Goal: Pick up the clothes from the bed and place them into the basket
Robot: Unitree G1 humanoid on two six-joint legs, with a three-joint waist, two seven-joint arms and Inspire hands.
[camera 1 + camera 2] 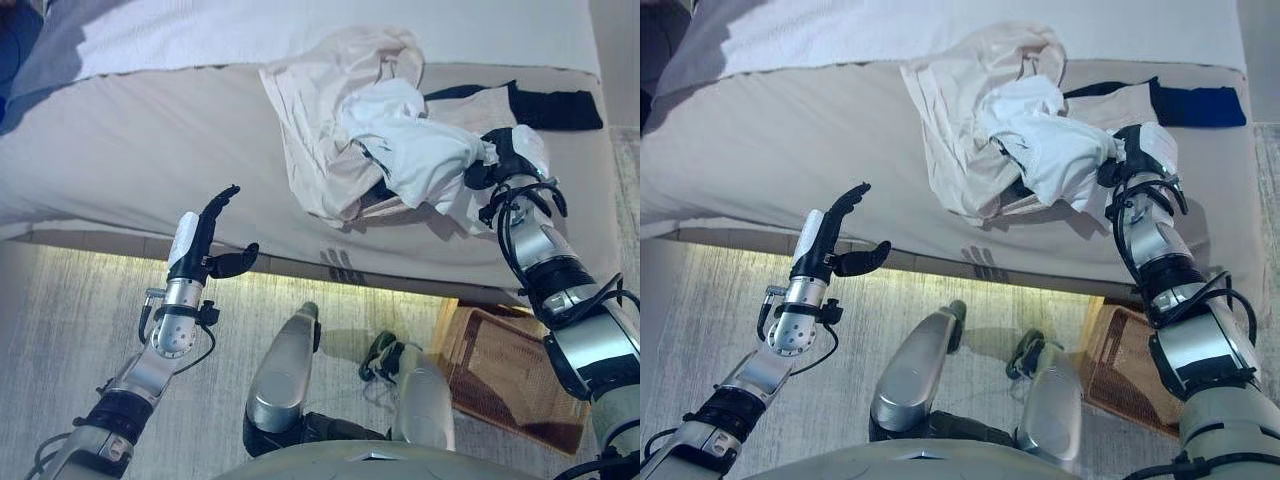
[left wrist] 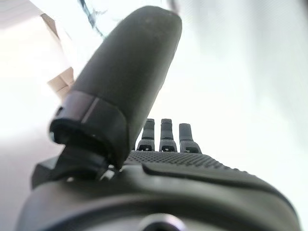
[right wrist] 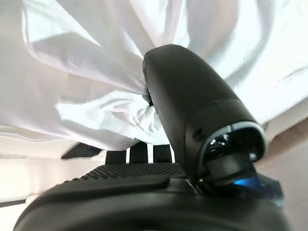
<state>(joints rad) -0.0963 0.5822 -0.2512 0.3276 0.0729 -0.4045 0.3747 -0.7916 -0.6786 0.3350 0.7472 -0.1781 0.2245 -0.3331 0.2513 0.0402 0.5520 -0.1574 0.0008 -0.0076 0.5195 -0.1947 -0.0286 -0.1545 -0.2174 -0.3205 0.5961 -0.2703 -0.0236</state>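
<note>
A pile of clothes lies on the grey bed [image 1: 150, 140] at the right: a beige garment [image 1: 315, 110], a white garment [image 1: 415, 150] on top of it, and a black garment [image 1: 555, 108] behind. My right hand [image 1: 503, 160] is at the pile's right edge, shut on the white garment; in the right wrist view my thumb [image 3: 192, 106] pinches the white cloth [image 3: 96, 72] against the fingers. My left hand [image 1: 205, 240] is open and empty, held up in front of the bed's near edge, left of the pile. It also shows in the left wrist view [image 2: 125, 86].
A brown wicker basket [image 1: 510, 385] stands on the floor at the lower right, below the bed's edge and under my right arm. A white blanket [image 1: 300, 30] covers the far part of the bed. A small dark green thing [image 1: 380, 355] lies on the pale rug.
</note>
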